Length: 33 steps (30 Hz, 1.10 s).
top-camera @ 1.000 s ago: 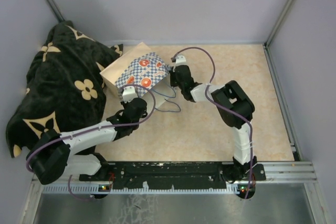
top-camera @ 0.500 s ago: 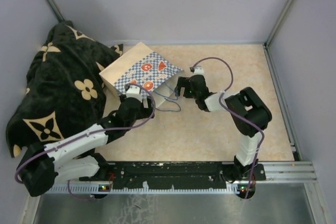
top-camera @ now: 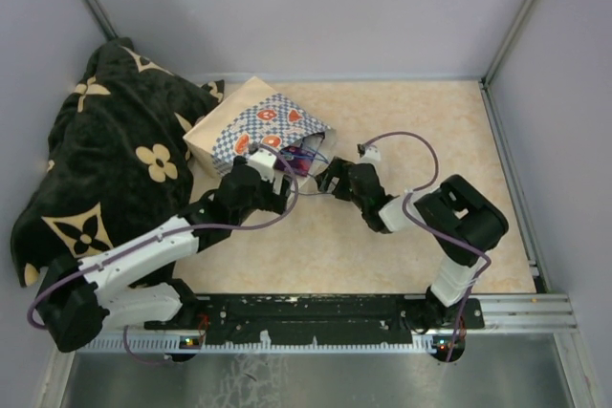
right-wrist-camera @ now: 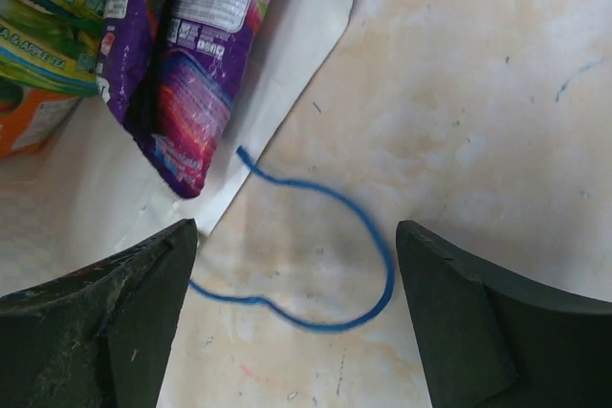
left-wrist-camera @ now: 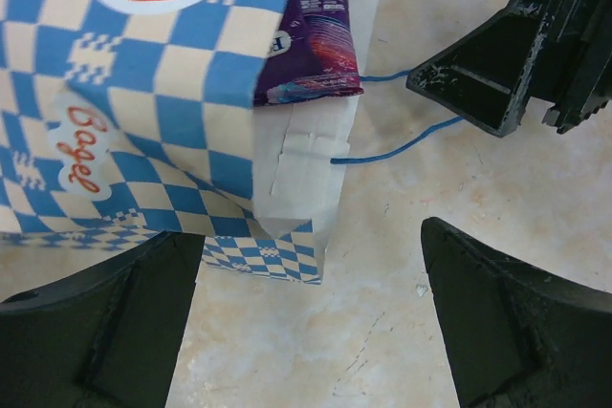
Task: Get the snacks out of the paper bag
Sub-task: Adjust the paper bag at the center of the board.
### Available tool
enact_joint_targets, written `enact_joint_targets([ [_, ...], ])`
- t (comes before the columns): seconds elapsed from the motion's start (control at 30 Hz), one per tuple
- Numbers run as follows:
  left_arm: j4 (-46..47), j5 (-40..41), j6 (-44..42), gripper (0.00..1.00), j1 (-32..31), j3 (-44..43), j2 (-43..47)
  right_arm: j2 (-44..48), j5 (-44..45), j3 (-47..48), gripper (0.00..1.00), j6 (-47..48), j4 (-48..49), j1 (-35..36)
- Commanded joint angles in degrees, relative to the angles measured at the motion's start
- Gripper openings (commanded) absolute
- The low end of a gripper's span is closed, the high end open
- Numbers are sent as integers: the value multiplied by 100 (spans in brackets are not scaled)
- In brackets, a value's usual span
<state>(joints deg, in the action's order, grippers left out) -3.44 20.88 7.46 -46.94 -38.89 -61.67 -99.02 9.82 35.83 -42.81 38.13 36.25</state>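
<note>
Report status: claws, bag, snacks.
Left claw and right claw open, empty, at the mouth. Paper bag on its side, purple snack poking out. Blue cord handle loose in right claw's path.

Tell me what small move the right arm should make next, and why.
Probably close the right end effector on the blue cord handle: its jaws are open, facing the paper bag mouth, and that handle lies in their path, nearest.
</note>
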Motion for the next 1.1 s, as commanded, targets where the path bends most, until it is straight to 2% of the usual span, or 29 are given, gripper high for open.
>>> enact_joint_targets([
  [0.0, 392, -311, -530, 100, -166, -686, -551, 305, 9, -241, 82, -825, 750, 119],
  [0.13, 372, -199, -533, 100, -267, -816, -710, 239, -47, -240, 76, -1318, 1046, 183],
  [0.27, 215, -64, -416, 100, -300, -635, -504, 308, 149, -167, 72, -1267, 1059, 157],
  [0.4, -66, 168, -243, 100, -300, -458, -127, 682, 892, 136, 75, -1092, -232, 135],
  [0.53, -332, 274, -79, 100, -309, -392, 202, 939, 1460, 53, 75, -964, -763, -43],
  [0.63, -357, 191, -20, 100, -313, -375, 434, 961, 1340, 245, 73, -611, -861, -156],
  [0.77, -271, 91, -34, 100, -309, -413, 578, 701, 689, 640, 67, -511, -708, -179],
  [0.9, -352, 126, -61, 100, -316, -479, 600, 151, 156, 784, 61, -890, -89, -253],
  [1.07, -411, -60, -40, 100, -315, -461, 678, -649, -386, 1022, 59, -1491, 472, -450],
])
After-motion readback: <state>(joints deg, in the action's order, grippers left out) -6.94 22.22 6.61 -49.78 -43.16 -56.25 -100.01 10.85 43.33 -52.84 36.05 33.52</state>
